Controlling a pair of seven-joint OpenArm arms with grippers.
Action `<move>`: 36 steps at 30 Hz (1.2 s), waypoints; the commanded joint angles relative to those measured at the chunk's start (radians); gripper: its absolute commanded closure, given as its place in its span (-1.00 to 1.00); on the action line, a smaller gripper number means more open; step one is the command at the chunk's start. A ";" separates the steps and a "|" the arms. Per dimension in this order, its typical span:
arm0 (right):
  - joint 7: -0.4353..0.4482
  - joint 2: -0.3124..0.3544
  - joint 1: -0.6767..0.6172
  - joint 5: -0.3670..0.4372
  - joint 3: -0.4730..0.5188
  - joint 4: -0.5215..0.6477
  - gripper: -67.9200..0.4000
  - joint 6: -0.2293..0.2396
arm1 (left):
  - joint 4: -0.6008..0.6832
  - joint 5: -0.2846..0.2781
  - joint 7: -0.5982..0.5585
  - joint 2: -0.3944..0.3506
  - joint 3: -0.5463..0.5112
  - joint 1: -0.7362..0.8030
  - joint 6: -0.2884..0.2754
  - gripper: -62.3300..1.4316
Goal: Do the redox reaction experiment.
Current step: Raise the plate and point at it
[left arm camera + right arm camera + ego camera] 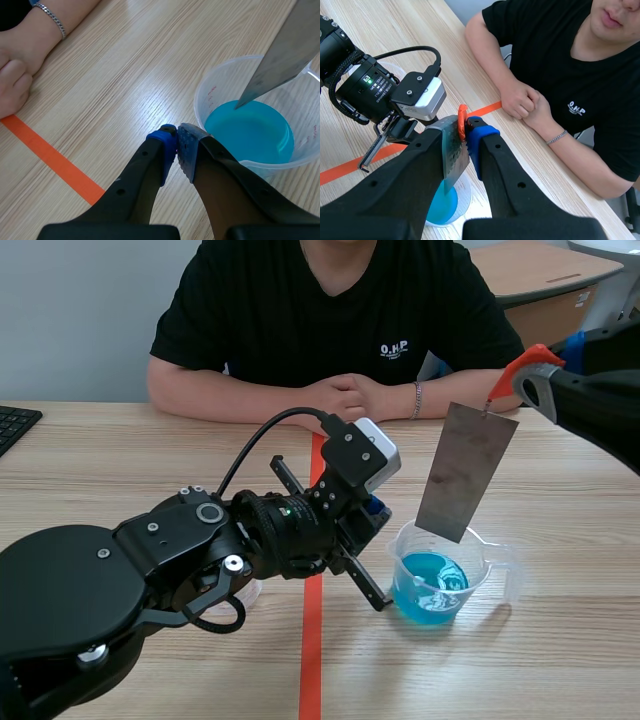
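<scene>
Pale wood-grain table [120,460] runs across to a person [340,300] in a black T-shirt, sitting with hands clasped on the far edge. A strip of orange-red tape [312,640] runs down the middle.

To the right of the tape stands the beaker [497,565], a clear plastic cup with a pouring lip and red marks on its wall, holding a shallow pool of bright blue liquid [430,585]. It looks light and easy to tip, so anything that nudges it could slop the liquid.

The right claw [530,380] is closed on an orange-red clip that holds the plate by its top edge. The plate is a thin, dull grey metal rectangle that hangs tilted, its lower corner inside the beaker's rim. From where I stand I can't tell whether that corner touches the liquid. I'd judge the plate stiff and light, with smooth faces that could slide in a weak pinch. The top edge is the right place to hold it, since that leaves the lower end free to dip.

The left claw [177,145] is closed on nothing, its pads meeting, low over the table just beside the beaker's wall.
</scene>
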 commanded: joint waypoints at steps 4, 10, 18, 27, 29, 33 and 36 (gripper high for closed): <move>0.016 0.007 -0.002 0.012 0.014 0.013 0.94 0.006 | 0.021 -0.006 -0.018 0.016 -0.001 -0.014 0.004 0.81; 0.020 0.007 -0.001 0.011 0.014 0.013 0.94 0.006 | 0.021 -0.006 -0.018 0.016 -0.001 -0.014 0.004 0.81; 0.020 0.007 -0.001 0.011 0.014 0.013 0.94 0.006 | 0.021 -0.006 -0.021 0.015 -0.001 -0.014 0.004 0.81; 0.023 0.007 -0.001 0.011 0.014 0.013 0.94 0.006 | 0.021 0.003 -0.035 -0.004 -0.001 -0.011 0.005 0.81; 0.023 0.007 -0.001 0.011 0.014 0.013 0.94 0.006 | 0.021 0.010 -0.044 -0.016 -0.001 -0.005 0.005 0.81; 0.024 0.007 -0.001 0.012 0.014 0.013 0.94 0.006 | 0.048 0.011 -0.055 -0.059 -0.001 0.015 0.005 0.81; 0.023 0.007 -0.001 0.011 0.014 0.013 0.94 0.006 | 0.085 0.013 -0.060 -0.097 -0.004 0.034 0.009 0.81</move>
